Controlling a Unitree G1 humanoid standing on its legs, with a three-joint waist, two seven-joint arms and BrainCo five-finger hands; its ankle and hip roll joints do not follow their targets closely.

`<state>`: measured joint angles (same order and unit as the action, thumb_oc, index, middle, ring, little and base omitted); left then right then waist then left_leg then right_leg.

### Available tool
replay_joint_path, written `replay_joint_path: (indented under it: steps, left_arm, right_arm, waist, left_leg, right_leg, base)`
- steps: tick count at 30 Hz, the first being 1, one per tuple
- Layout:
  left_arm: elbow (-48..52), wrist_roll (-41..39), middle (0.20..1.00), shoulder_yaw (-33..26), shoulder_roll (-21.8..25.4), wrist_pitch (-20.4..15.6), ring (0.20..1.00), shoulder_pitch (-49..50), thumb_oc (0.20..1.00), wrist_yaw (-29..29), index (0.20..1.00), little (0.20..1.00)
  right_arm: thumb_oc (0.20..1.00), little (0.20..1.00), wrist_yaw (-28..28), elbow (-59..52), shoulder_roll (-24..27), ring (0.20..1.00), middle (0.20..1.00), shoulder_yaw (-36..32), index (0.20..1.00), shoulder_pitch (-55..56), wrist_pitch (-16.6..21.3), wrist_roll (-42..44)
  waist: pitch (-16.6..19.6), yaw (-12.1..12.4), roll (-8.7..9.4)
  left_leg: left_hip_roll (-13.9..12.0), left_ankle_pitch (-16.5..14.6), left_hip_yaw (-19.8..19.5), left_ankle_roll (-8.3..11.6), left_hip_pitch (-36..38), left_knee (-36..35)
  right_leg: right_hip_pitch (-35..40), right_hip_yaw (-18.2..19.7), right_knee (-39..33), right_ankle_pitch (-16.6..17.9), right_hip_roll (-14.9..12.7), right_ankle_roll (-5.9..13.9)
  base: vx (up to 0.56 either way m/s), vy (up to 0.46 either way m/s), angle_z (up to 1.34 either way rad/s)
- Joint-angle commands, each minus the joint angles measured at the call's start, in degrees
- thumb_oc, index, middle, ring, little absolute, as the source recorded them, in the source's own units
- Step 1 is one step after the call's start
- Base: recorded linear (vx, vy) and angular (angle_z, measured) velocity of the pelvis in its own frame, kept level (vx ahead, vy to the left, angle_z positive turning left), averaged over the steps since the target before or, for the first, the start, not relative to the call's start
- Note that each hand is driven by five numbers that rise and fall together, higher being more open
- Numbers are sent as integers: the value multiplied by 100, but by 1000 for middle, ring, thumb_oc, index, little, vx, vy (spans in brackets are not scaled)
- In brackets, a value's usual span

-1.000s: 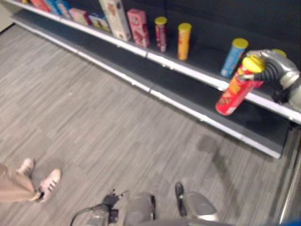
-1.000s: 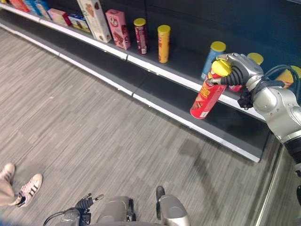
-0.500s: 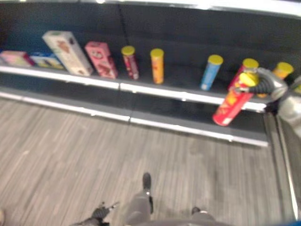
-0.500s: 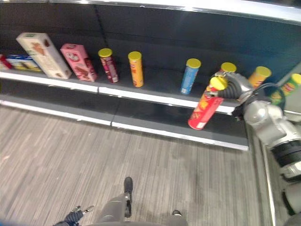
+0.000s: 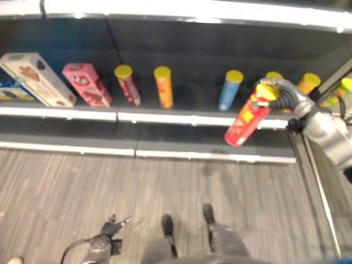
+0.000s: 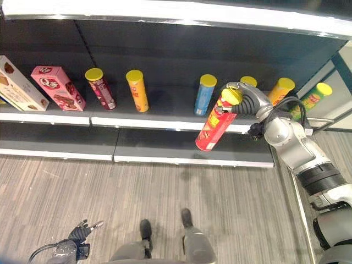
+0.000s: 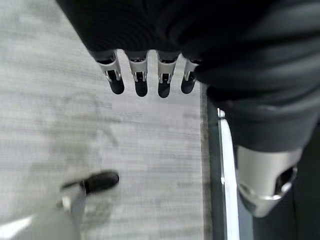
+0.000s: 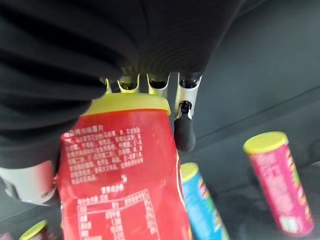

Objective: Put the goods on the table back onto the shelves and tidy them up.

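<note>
My right hand [image 6: 248, 102] is shut on the yellow-lidded top of a red tube can [image 6: 214, 125]. The can hangs tilted in front of the shelf board [image 6: 165, 123], its base out over the lower board. The right wrist view has my fingers [image 8: 184, 131] curled over the lid of the red tube can [image 8: 120, 175]. A blue can [image 6: 204, 94] stands just left of the held one, and a yellow lid [image 6: 248, 81] pokes up behind my hand. My left hand [image 6: 78, 235] hangs low by the floor with straight fingers [image 7: 139, 80] and holds nothing.
On the same shelf stand a dark red can [image 6: 99, 88], an orange can [image 6: 137, 91], a pink box [image 6: 58, 88] and a pale box [image 6: 15, 85]. Further right are an orange can [image 6: 280, 91] and a green can [image 6: 314, 97]. The lower board [image 6: 176, 147] is bare.
The camera has swung round to face the shelf square on. My right hand still holds the red can in front of the shelf beside the blue can. The person's shoes have left the view.
</note>
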<state>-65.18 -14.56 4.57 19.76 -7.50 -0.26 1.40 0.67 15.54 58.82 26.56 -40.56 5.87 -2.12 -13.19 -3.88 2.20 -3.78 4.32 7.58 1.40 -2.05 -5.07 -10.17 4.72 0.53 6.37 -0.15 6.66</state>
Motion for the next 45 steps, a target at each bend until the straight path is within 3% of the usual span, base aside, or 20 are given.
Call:
replay_joint_path:
  steps: [1,2,3,5,6,7,9,10,12,13,14,16,18,19,21,31,32,43,45]
  left_arm:
    - [-64,127,1000,77,334,-29,1000,-115,1000,27,1000,1000]
    - [-64,127,1000,77,334,-29,1000,-115,1000,27,1000,1000]
    - [-30,151,1000,249,172,-10,1000,-197,1000,-31,1000,1000]
    - [-31,151,1000,245,168,-10,1000,-200,1000,-30,1000,1000]
    - [-29,170,1000,290,116,-21,1000,-203,1000,-66,1000,1000]
    - [147,36,1000,263,-43,4,1000,-60,1000,-22,1000,1000]
    - [157,72,1000,297,-44,7,1000,-34,1000,-30,1000,1000]
    - [182,105,1000,311,-23,-1,1000,-35,1000,-7,1000,1000]
    - [171,111,1000,259,7,-44,1000,-28,1000,107,1000,1000]
    - [134,88,1000,208,86,-67,1000,73,1000,41,1000,1000]
    - [78,194,1000,244,59,-40,1000,120,1000,14,1000,1000]
    - [105,162,1000,231,78,-20,1000,74,1000,24,1000,1000]
    - [157,70,1000,140,146,-34,1000,-64,1000,62,1000,1000]
    - [163,108,1000,72,214,-44,1000,-173,1000,115,1000,1000]
    - [104,136,1000,-19,273,-32,1000,-265,1000,210,1000,1000]
    - [103,137,1000,-22,275,-33,1000,-265,1000,209,1000,1000]
    - [-69,126,1000,-276,279,27,1000,-298,1000,271,1000,1000]
    - [-74,139,1000,-250,223,39,1000,-312,1000,262,1000,1000]
    - [-18,58,1000,-214,118,65,1000,-356,1000,313,1000,1000]
  right_arm:
    - [200,200,230,98,205,200,200,-199,200,-585,198,224]
    - [200,200,230,98,205,200,200,-199,200,-585,198,224]
    - [200,200,270,67,444,200,200,-130,200,-720,188,244]
    - [200,200,271,71,444,200,200,-119,200,-734,189,246]
    - [200,200,264,35,496,200,200,-148,200,-674,192,232]
    - [200,200,210,-443,628,200,200,-227,200,-624,109,166]
    - [200,200,197,-552,671,200,200,-255,200,-676,122,164]
    - [200,200,240,-644,630,200,200,-242,200,-721,173,144]
    - [200,200,308,-751,425,200,200,-371,200,-451,267,88]
    - [200,200,303,-799,566,200,200,-465,200,-466,224,57]
    - [200,200,285,-826,511,200,200,-536,200,-356,225,-50]
    - [200,200,285,-889,464,200,200,-557,200,-362,160,-96]
    - [200,200,324,-936,300,200,200,-420,200,-556,144,-167]
    - [200,200,327,-1008,130,200,200,-351,200,-702,116,-169]
    - [200,200,348,-982,-59,200,200,-285,200,-805,121,-186]
    - [200,200,349,-979,-64,200,200,-283,200,-808,121,-186]
    - [200,200,322,-1786,-371,200,200,-503,200,-439,171,-487]
    - [200,200,284,-1940,-418,200,200,-488,200,-425,197,-541]
    - [200,200,329,-1913,-749,200,200,-159,200,-577,138,-1011]
  waist:
    - [-4,117,104]
    - [-4,117,104]
    - [10,135,171]
    - [11,101,172]
    - [36,85,150]
    - [-244,143,-55]
    - [-174,172,-37]
    - [-69,241,-89]
    - [-16,383,-217]
    - [70,358,-264]
    - [112,310,-354]
    - [75,326,-363]
    - [61,321,-320]
    - [44,345,-220]
    - [27,353,-133]
    - [31,366,-127]
    - [-36,272,23]
    - [-35,246,27]
    - [-129,325,16]
  left_leg:
    - [417,-1200,-369,270,9,1003]
    - [417,-1200,-369,270,9,1003]
    - [570,-1490,-408,285,196,1237]
    - [580,-1477,-436,284,181,1242]
    - [534,-1546,-460,327,282,1290]
    - [41,-784,-408,819,-675,3978]
    - [-250,-932,-392,749,-755,3218]
    - [-438,-886,-567,822,-882,2182]
    - [-533,-400,-1120,1021,-1026,1310]
    - [-564,-508,-1228,1015,-948,1112]
    - [-616,-562,-1122,1028,-888,1129]
    - [-552,-582,-977,1033,-894,1277]
    - [-418,-724,-792,915,-860,1308]
    - [-319,-881,-564,774,-885,1408]
    - [-265,-1011,-381,656,-927,1505]
    - [-266,-1017,-364,653,-931,1513]
    - [-344,-1022,-121,575,-897,1406]
    - [-342,-1042,-156,577,-911,1429]
    - [-348,-1099,-233,561,-996,1617]
  right_leg:
    - [-223,-115,407,-707,224,732]
    - [-223,-115,407,-707,224,732]
    - [-42,-769,405,-877,125,425]
    - [-43,-796,399,-873,111,426]
    - [-22,-739,468,-924,125,290]
    - [619,-813,545,-1353,-74,-38]
    - [744,-646,438,-1441,-211,75]
    - [816,-487,307,-1495,-318,183]
    - [1003,-289,150,-1572,-436,301]
    - [1069,-176,160,-1645,-502,364]
    - [1140,-172,129,-1648,-608,454]
    - [1164,-113,103,-1552,-731,486]
    - [1023,82,48,-1309,-978,585]
    - [805,223,11,-1059,-1205,742]
    - [661,331,-37,-899,-1310,829]
    - [650,350,-37,-896,-1312,832]
    - [277,78,-46,-681,-1056,834]
    - [268,49,-16,-730,-1066,832]
    - [262,-41,138,-813,-1164,791]
  base:
    - [0,0,-11]
    - [343,-7,-3]
    - [338,-8,-2]
    - [224,-8,27]
    - [707,148,64]
    - [813,219,88]
    - [624,330,41]
    - [435,386,-43]
    - [391,366,-96]
    - [367,328,-75]
    - [255,217,-50]
    - [157,250,-53]
    - [132,372,-81]
    - [44,248,-102]
    - [44,207,-84]
    - [0,13,-11]
    - [-26,-9,-13]
    - [-3,-8,-5]
    - [-32,-85,-1]
